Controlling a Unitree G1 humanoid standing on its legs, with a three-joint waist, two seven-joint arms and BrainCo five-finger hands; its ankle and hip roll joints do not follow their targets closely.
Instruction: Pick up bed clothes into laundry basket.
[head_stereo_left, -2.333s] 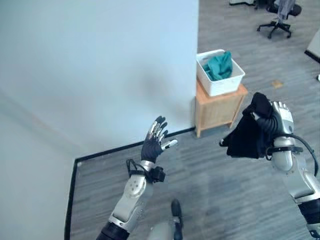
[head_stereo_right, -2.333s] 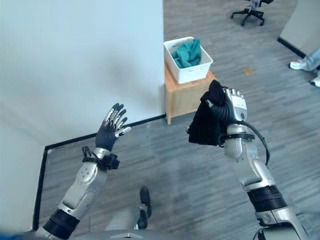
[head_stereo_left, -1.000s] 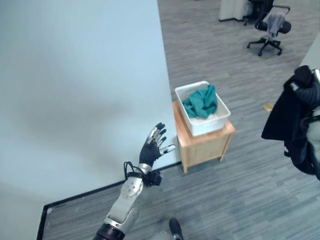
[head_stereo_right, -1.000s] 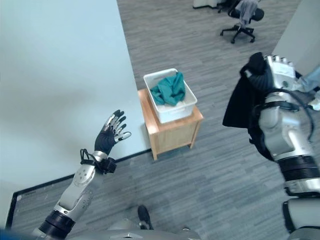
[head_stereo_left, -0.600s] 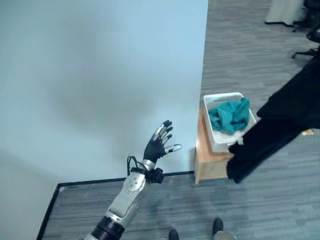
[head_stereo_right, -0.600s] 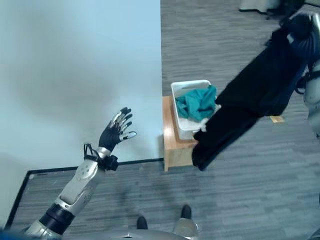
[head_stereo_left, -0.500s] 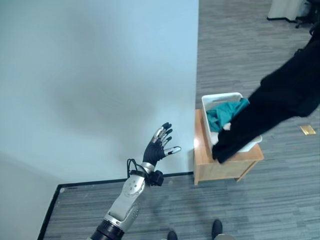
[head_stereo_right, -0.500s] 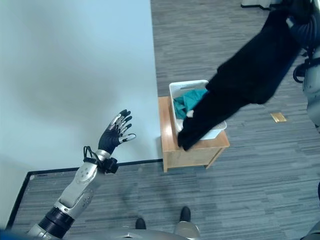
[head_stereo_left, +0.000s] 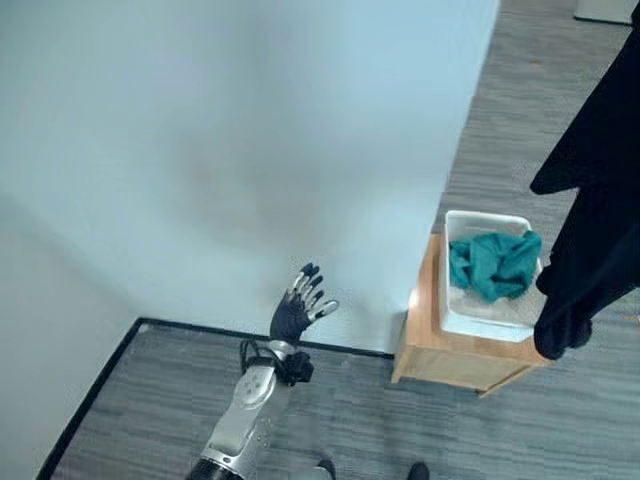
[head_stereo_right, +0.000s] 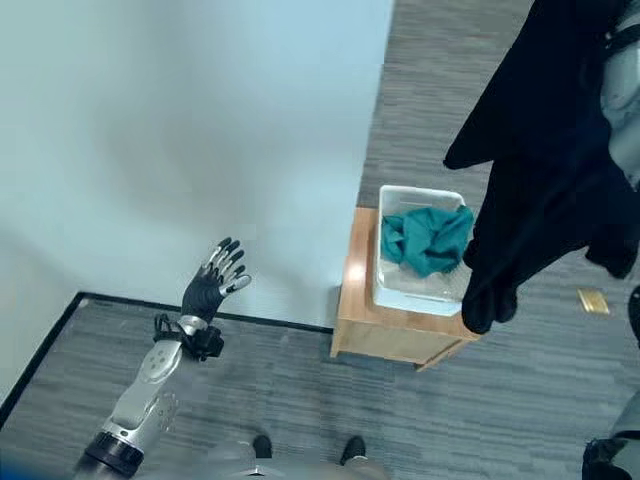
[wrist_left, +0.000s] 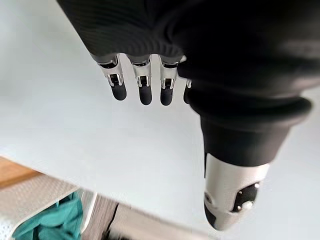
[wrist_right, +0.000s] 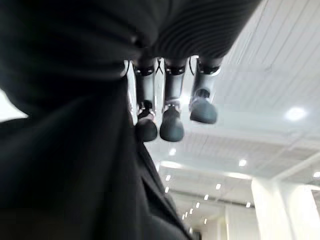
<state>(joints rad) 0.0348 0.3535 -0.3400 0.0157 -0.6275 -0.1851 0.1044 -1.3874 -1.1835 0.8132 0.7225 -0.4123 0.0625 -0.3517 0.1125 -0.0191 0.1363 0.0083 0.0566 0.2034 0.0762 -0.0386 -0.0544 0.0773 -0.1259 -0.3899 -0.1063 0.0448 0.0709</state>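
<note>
A black garment (head_stereo_right: 540, 170) hangs from my raised right hand (wrist_right: 165, 95), which is shut on it high at the right. Its lower end dangles just above the right edge of the white laundry basket (head_stereo_right: 400, 285). The basket stands on a small wooden stand (head_stereo_right: 385, 335) and holds a teal cloth (head_stereo_right: 428, 240). The cloth and basket also appear in the left wrist view, teal cloth (wrist_left: 50, 222). My left hand (head_stereo_left: 297, 310) is held up open at the lower left, apart from everything, in front of the pale blue surface (head_stereo_left: 200, 150).
A black strip (head_stereo_left: 100, 370) runs along the foot of the pale blue surface above grey plank floor (head_stereo_right: 300, 400). A small yellowish scrap (head_stereo_right: 593, 300) lies on the floor right of the stand.
The camera has shifted. The black garment has swung from across the basket to hang nearly straight down at the basket's right edge. My left hand stays raised and open.
</note>
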